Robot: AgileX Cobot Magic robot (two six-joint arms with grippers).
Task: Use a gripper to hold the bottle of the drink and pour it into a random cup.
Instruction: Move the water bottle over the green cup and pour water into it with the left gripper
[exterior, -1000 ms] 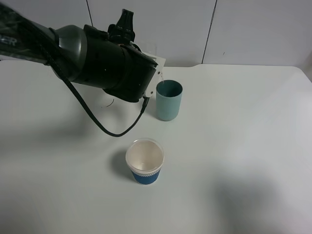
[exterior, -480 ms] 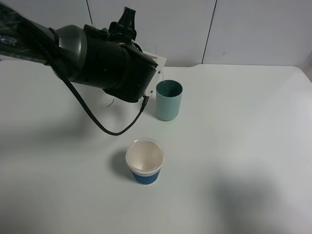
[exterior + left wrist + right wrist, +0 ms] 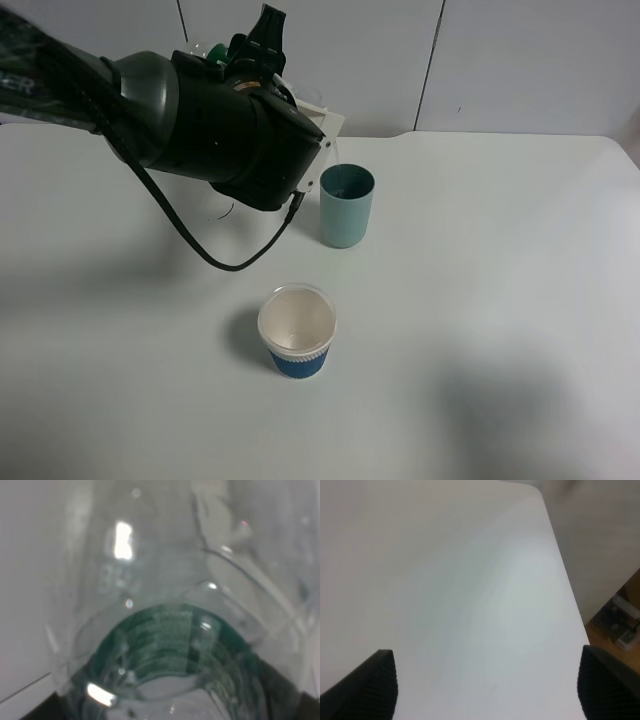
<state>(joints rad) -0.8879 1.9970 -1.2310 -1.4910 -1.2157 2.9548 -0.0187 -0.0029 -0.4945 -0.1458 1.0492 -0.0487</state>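
My left gripper (image 3: 262, 40) is raised at the back left, beside and above the teal cup (image 3: 347, 204), and is shut on the bottle. Only a bit of the bottle's green label (image 3: 234, 47) peeks over the bulky black arm. In the left wrist view the bottle (image 3: 170, 640) fills the picture, clear with the green label; the drink cannot be told apart inside it. The cup stands upright, dark inside. My right gripper (image 3: 487, 685) is open and empty over bare white table, its black fingertips (image 3: 370, 680) wide apart. It is out of the exterior view.
A blue-and-white paper cup (image 3: 296, 331) stands upright in front of the teal cup, nearer the table's front. A black cable (image 3: 215, 262) hangs in a loop below the left arm. The table's right edge (image 3: 565, 585) drops to the floor.
The left wrist has turned and lifted a little, and the bottle's green label now shows above the arm. The thin stream falling into the teal cup no longer shows clearly.
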